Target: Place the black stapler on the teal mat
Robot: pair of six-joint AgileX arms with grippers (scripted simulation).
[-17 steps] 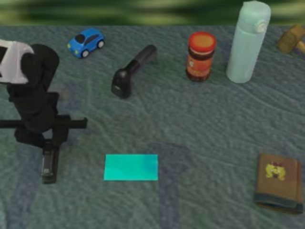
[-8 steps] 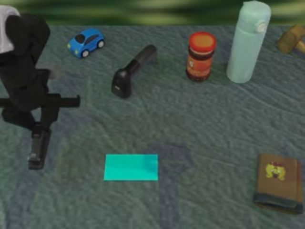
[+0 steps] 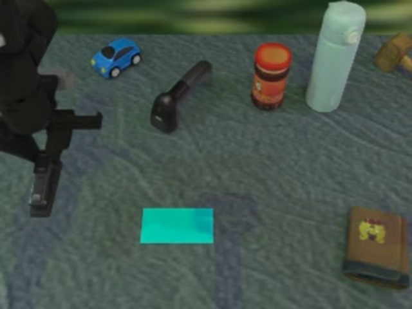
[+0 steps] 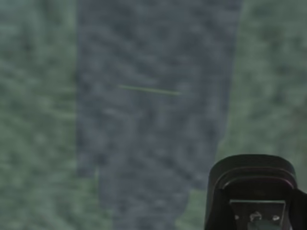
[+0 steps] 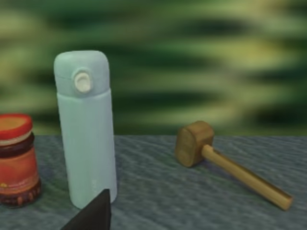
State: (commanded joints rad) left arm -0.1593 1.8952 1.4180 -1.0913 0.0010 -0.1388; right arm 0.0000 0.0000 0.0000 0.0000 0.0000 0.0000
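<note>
Stapler [image 3: 42,187], black and slim, hangs in the top view at the far left of the table, well to the left of the teal mat [image 3: 177,226] and a little farther back than it, its length running front to back. The left gripper [image 3: 50,158] is closed around the stapler's rear end, with the dark arm rising behind it into the back left corner. The mat lies flat and bare near the table's front. Behind the mat, along the back of the table, stand a blue toy car [image 3: 116,56], a black scanner [image 3: 179,96], a red-lidded jar [image 3: 271,75], a pale mint bottle [image 3: 335,56] and, at the back right corner, a wooden mallet [image 3: 394,53]. A brown wallet [image 3: 377,245] with a yellow emblem lies well to the right of the mat. In the left wrist view the stapler's [image 4: 253,191] rounded black end shows at the picture's edge over grey-green cloth; the fingers themselves are out of sight there. In the right wrist view, the bottle [image 5: 86,129] stands upright beside the jar [image 5: 17,160], the mallet [image 5: 225,163] lies on its other side, and I cannot tell how the right gripper's fingers stand.
</note>
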